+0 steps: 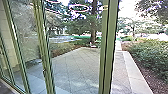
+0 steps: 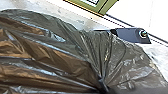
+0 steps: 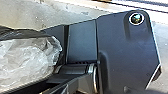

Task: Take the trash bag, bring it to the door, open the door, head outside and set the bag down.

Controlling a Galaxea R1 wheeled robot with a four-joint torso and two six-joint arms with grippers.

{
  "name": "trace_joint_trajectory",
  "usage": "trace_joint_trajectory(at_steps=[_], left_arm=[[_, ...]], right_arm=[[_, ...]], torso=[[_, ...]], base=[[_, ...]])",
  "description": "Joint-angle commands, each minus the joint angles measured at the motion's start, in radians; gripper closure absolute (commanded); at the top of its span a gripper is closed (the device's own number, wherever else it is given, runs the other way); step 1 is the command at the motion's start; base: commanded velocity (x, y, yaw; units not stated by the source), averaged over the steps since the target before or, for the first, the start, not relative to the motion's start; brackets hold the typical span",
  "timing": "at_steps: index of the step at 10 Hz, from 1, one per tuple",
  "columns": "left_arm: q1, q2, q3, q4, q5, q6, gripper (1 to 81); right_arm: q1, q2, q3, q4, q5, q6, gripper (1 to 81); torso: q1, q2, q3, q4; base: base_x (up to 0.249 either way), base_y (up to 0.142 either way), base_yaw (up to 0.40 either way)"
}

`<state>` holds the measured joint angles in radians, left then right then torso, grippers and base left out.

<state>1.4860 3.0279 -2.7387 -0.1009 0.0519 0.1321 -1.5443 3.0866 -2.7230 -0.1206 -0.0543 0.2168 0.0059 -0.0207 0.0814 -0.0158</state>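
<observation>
The dark trash bag (image 2: 50, 55) spreads wide in the left wrist view, its folds drawn together into a pinch where my left gripper (image 2: 103, 86) is shut on it. In the right wrist view, dark plastic and a pale, see-through crumpled part of the bag (image 3: 27, 56) lie beside the robot's own dark plate and jointed bar. The door's green frame (image 1: 107, 47) stands upright in the head view, and a green frame corner (image 2: 103, 7) shows in the left wrist view. Whether the door is open, I cannot tell.
Glass panels with green posts (image 1: 43, 47) run along the left. Beyond the frames lies a paved yard (image 1: 75, 65), bordered at the right by a pale kerb (image 1: 135, 72) and bushes (image 1: 147, 55). A tree (image 1: 93, 27) rises farther back.
</observation>
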Motion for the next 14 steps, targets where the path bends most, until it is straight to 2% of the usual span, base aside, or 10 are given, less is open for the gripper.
trace_joint_trajectory(at_steps=[1,5,14], left_arm=[[-0.074,-0.001,0.004,0.004,0.051,0.007,81.1],[-0.074,-0.004,0.004,0.006,0.052,0.007,81.1],[-0.074,-0.009,0.004,0.006,0.052,0.007,81.1]], right_arm=[[0.057,0.014,0.005,0.004,-0.049,-0.005,1.0],[0.054,0.014,0.006,0.004,-0.042,-0.007,1.0],[0.051,0.022,0.005,0.004,-0.042,-0.007,1.0]], torso=[[0.0,0.0,0.0,0.0],[0.0,0.0,0.0,0.0],[0.0,0.0,0.0,0.0]], base=[[0.0,0.0,0.0],[0.0,0.0,-0.05],[0.0,0.0,-0.229]])
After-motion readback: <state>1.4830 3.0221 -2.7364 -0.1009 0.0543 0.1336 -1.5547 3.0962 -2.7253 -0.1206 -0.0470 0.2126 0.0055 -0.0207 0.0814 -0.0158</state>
